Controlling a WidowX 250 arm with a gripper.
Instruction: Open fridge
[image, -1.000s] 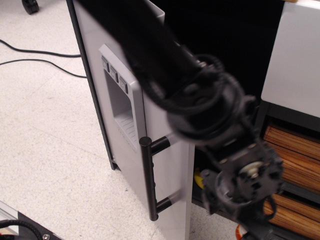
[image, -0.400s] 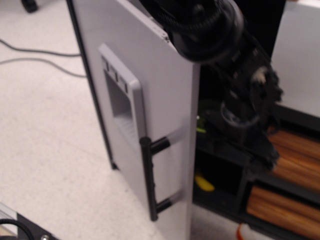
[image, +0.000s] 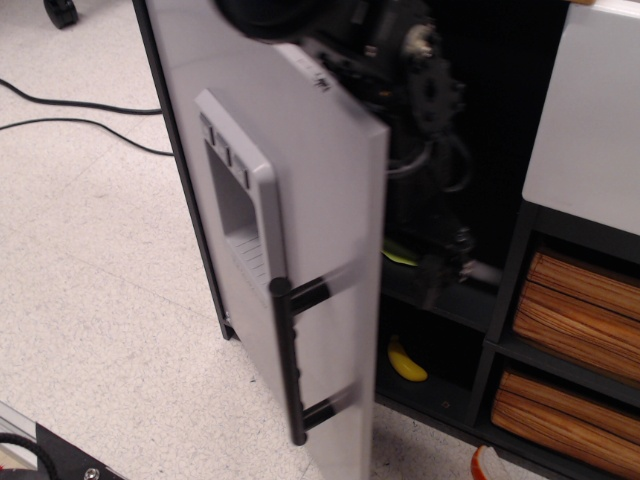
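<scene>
The fridge stands at the centre, its grey door swung out, the black handle low on the door's front. Right of the door the hand reaches into the dark inside; whether clenched or released, I cannot tell

The fridge has a smooth, matt grey plastic door, and its handle is a black bar with a slight sheen. The floor looks like speckled pale vinyl, dull rather than shiny. The boxes beside it are flat, striped and wood-coloured.
</scene>
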